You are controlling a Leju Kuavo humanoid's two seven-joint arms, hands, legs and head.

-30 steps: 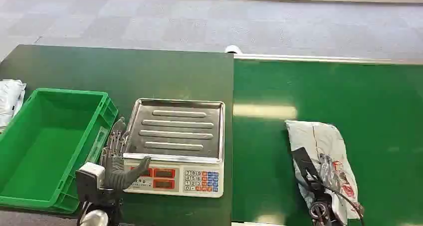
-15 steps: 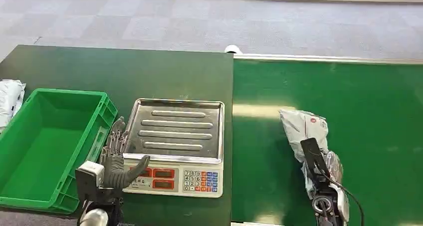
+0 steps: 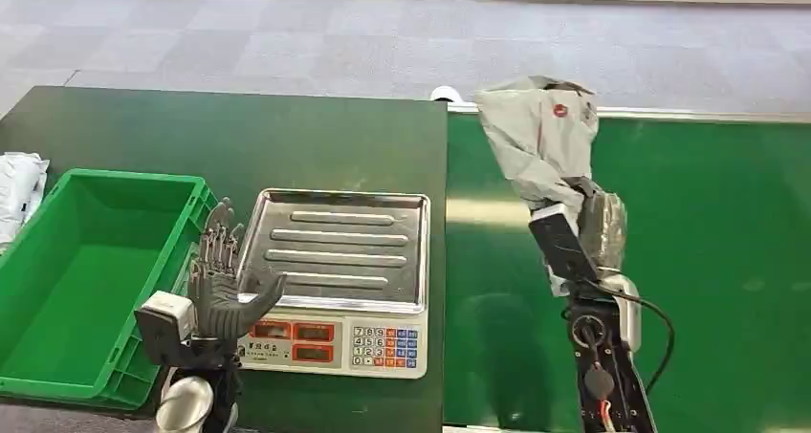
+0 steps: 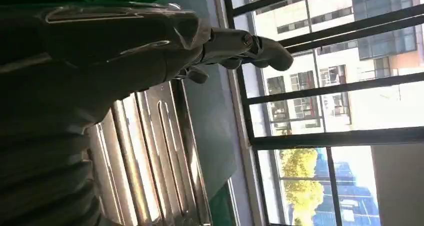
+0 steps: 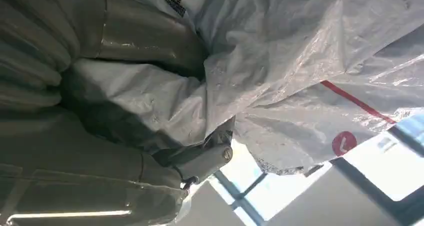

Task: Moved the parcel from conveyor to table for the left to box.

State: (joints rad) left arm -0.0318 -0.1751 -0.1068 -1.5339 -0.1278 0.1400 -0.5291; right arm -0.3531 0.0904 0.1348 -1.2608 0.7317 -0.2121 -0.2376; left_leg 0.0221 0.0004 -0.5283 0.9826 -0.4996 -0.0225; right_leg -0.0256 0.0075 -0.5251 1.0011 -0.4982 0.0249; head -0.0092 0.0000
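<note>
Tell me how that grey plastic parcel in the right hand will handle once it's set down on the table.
The parcel is probably floppy: its film creases and bunches where the right hand grips it. It looks light, held up by one end. The glossy wrap may be slippery, so it could slide when pushed.

Right hand [image 3: 585, 230] raised on an upright forearm, fingers clamped around a grey parcel [image 3: 541, 133] (grip confirmed in the right wrist view). Left hand [image 3: 225, 294] held low, fingers spread and extended, holding nothing.

The scale [image 3: 330, 342] keypad shows digits, clear enough to read.
</note>
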